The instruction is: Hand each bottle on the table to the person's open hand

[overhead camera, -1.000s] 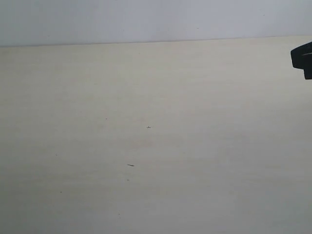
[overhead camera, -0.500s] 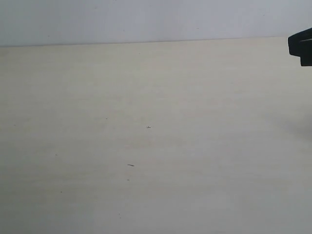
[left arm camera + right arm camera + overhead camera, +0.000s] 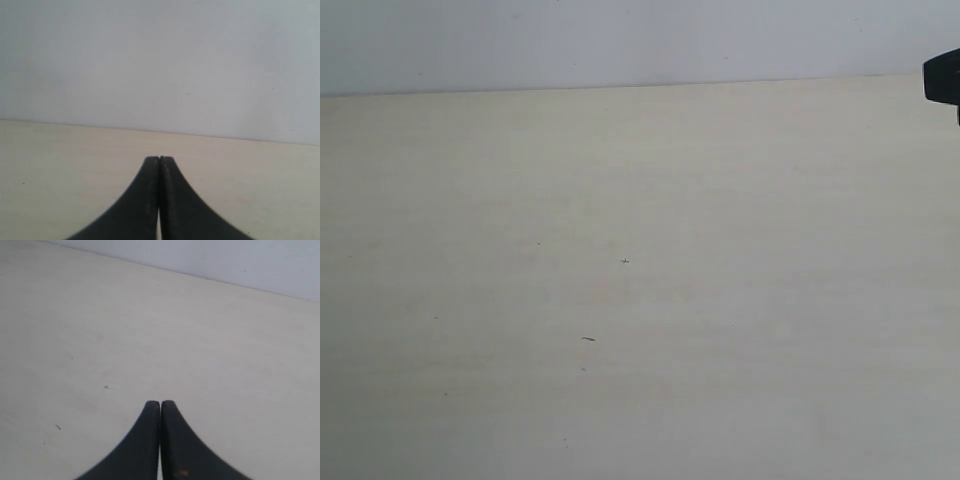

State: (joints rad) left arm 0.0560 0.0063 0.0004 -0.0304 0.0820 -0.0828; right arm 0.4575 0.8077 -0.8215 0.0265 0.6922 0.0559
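Note:
No bottles show in any view, and the person's open hand is out of view too. The pale cream table fills the exterior view, with only tiny dark specks on it. My left gripper is shut with nothing between its black fingers, pointing over the table toward the wall. My right gripper is also shut and empty above the bare table. In the exterior view only a black part of the right arm shows at the right edge.
A plain grey-white wall stands behind the table's far edge. Small dark specks mark the middle of the tabletop.
The black part of the right arm at the right edge has drawn up and further out of the exterior view. Nothing else differs.

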